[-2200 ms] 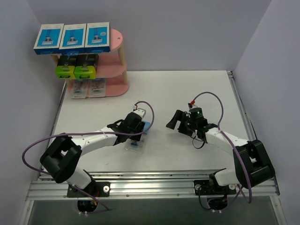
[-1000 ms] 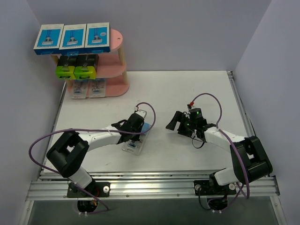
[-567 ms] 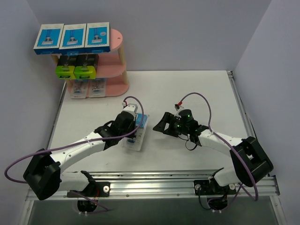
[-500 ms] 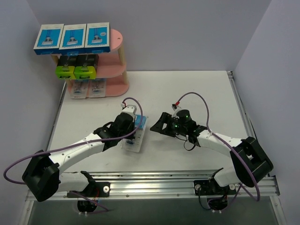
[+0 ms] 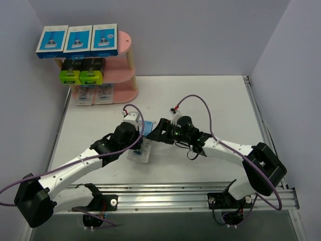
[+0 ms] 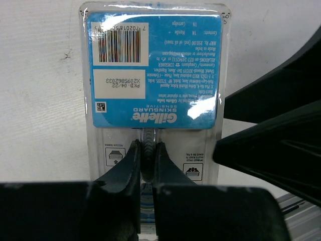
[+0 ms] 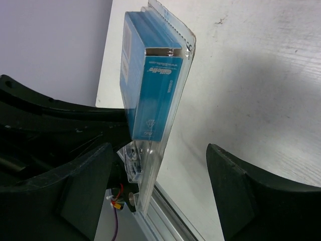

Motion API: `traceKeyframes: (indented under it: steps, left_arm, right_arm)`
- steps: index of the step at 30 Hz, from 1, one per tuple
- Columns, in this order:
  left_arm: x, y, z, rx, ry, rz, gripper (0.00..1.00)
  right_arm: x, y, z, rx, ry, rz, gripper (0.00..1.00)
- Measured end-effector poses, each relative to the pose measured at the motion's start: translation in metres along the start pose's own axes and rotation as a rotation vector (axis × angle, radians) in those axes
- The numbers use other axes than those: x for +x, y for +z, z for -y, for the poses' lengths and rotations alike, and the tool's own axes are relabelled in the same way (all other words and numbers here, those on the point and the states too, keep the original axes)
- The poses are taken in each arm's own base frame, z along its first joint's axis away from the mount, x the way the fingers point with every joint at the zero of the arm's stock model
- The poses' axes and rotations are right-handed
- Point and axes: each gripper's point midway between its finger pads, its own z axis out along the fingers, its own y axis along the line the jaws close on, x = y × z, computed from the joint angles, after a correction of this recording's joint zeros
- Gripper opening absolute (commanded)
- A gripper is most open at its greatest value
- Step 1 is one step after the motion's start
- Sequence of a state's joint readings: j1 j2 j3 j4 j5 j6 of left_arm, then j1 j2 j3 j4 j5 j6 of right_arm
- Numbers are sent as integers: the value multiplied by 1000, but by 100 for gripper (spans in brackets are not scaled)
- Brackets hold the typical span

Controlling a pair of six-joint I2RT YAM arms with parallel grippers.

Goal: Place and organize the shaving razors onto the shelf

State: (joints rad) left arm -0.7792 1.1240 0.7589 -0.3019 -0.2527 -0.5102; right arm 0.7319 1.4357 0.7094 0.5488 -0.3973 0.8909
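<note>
At the far left corner of the white worktop (image 5: 200,95) stands the pink three-tier shelf with oval boards (image 5: 124,44). It carries three flat blue-and-white boxes (image 5: 77,40) on top, two black boxes with lime-green ends (image 5: 81,70) on the middle board and two small clear packs (image 5: 94,94) on the lowest, with bare board to their right. Left of the worktop's middle, the left arm (image 5: 75,165) has its jaws pinched tight on the moulded razor bulge of a clear plastic blister pack with a blue card (image 5: 142,150), barcode side facing its wrist camera. A shadow beside the pack fits with it being raised, well clear of the worktop. Just to its right, the right arm (image 5: 225,148) has its jaws standing wide, one on each flat side of the blister pack's card end and touching neither face. This looks like a handover, and that is where the risk lies. If the right jaws close only on the thin, slick plastic rim, the pack may swivel or bow. If the left jaws let go before that hold is firm, it drops to the worktop. The two sets of jaws are close together, so a small misjudgement could knock them into each other or wrench the pack between two grips. Further on, the gap above the lowest board looks tight, and a tilted pack could catch the board's edge or shove the packs already there.
</note>
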Motion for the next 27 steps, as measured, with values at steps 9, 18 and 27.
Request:
traceKeyframes:
  steps: [9, 18, 27]
  left_arm:
    - [-2, -10, 6, 42, -36, 15, 2]
    - [2, -11, 3, 42, -41, 9, 2]
    - [3, -14, -2, 31, -43, 21, 23]
  right_arm:
    - [1, 20, -15, -16, -1, -9, 57]
    - [-9, 24, -17, -8, 17, 28, 28]
    - [-10, 29, -20, -18, 68, 24, 0]
